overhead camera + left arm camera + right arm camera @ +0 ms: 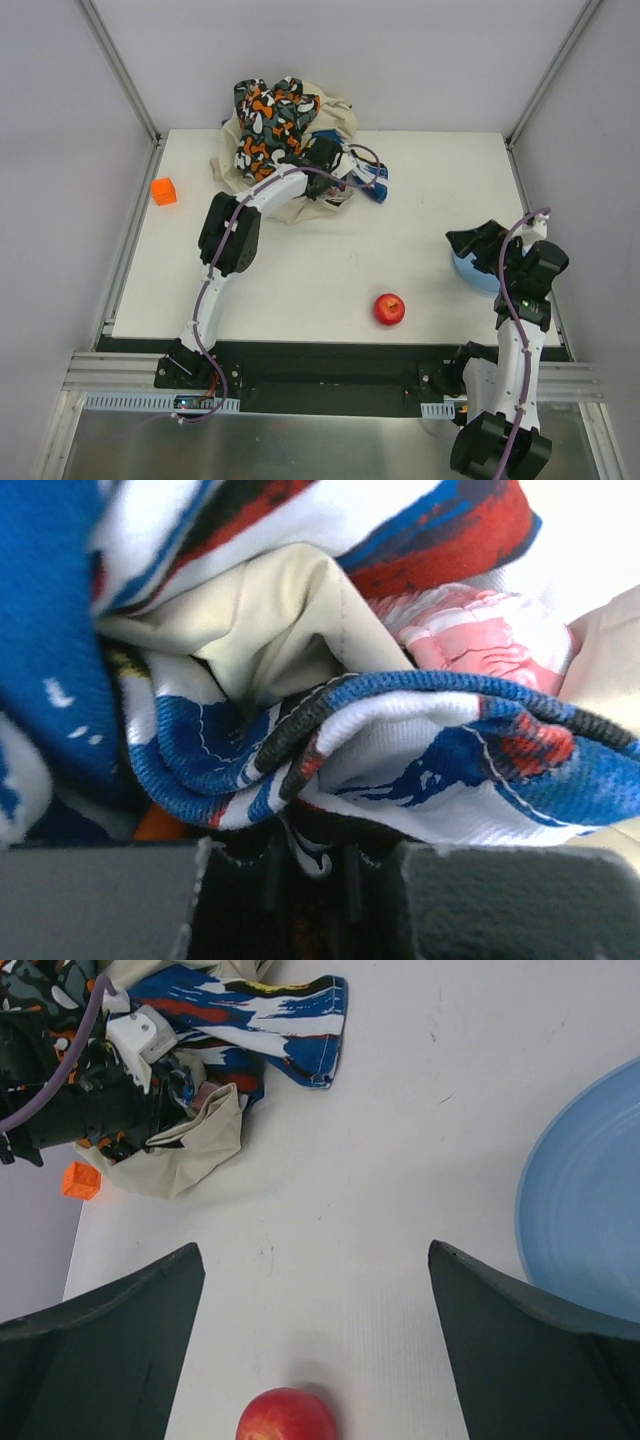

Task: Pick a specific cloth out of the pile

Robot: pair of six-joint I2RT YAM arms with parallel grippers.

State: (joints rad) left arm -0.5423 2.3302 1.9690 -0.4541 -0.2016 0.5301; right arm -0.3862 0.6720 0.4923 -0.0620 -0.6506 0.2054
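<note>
The pile (285,140) lies at the back of the table: a beige cloth (292,208), an orange-black-white patterned cloth (265,120) and a blue-white striped cloth (372,185). No plain black cloth shows clearly. My left gripper (325,158) is pushed into the pile. In the left wrist view its fingers (100,900) stand apart, with the striped cloth (430,770) and beige cloth (280,620) right in front. Dark material fills the gap of the left gripper (300,855); I cannot tell what it is. My right gripper (478,240) is open and empty above the table (315,1250).
A blue plate (470,272) lies under the right arm, at the right edge of the right wrist view (590,1200). A red apple (389,309) sits near the front middle, just before the right fingers (286,1415). An orange cube (164,191) is at the far left.
</note>
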